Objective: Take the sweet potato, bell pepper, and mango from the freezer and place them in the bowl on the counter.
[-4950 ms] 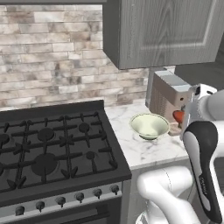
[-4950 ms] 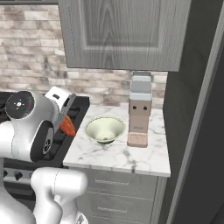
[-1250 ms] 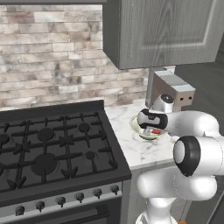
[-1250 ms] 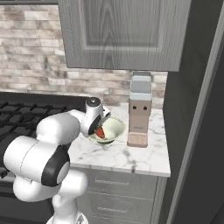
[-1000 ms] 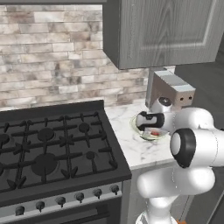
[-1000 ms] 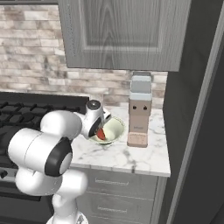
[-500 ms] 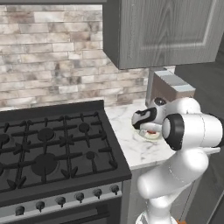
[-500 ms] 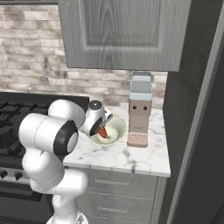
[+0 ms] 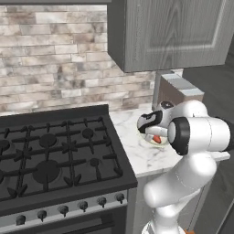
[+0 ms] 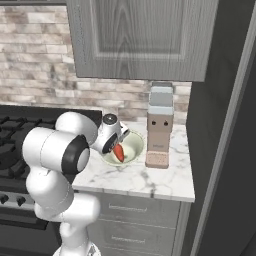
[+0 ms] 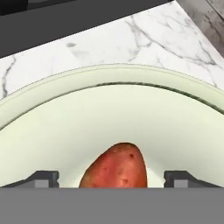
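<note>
The sweet potato, a reddish-orange lump, lies in the pale cream-green bowl on the white marble counter. My gripper hangs low over the bowl, open. Its fingertips stand wide on either side of the sweet potato with a gap at each side. From the right base view the sweet potato shows just under the gripper, inside the bowl. In the left base view the arm hides most of the bowl, and the sweet potato peeks out. The bell pepper, the mango and the freezer compartment are out of view.
A tall tan-and-grey countertop appliance stands right beside the bowl. The black gas stove borders the counter on the left. Grey wall cabinets hang overhead. A tall dark grey panel closes off the counter's right end.
The jaws have opened and let go of the sweet potato, which now rests in the bowl. The hand has moved slightly further over the bowl.
</note>
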You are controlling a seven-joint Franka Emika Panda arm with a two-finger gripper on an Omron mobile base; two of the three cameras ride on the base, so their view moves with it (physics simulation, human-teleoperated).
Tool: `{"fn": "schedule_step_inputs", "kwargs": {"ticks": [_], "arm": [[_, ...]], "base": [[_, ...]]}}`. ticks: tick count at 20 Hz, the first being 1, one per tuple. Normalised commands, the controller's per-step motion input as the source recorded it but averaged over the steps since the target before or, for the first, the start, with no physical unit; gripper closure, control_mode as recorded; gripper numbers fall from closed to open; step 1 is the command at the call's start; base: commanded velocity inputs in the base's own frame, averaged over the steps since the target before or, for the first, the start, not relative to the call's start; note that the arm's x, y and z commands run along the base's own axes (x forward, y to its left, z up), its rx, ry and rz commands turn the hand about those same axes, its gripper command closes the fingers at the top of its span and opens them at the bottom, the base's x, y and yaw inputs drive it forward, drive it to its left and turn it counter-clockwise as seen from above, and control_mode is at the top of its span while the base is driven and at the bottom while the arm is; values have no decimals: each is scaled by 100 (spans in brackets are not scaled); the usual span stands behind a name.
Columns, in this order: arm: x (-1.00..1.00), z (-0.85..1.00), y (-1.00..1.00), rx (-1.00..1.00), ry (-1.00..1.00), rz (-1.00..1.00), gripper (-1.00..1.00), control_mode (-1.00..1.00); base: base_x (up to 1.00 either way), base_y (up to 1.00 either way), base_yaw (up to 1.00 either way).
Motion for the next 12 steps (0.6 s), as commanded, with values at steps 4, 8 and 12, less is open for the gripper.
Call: {"fn": "schedule_step_inputs", "kwargs": {"ticks": [4, 8, 12], "arm": [[-2, 12, 0, 0, -2, 0, -100, -100], [-36, 61, 4, 0, 0, 0, -100, -100], [-61, 63, 0, 0, -6, 0, -100, -100]], "base": [[0, 0, 0], [0, 0, 0], [0, 0, 0]]}}
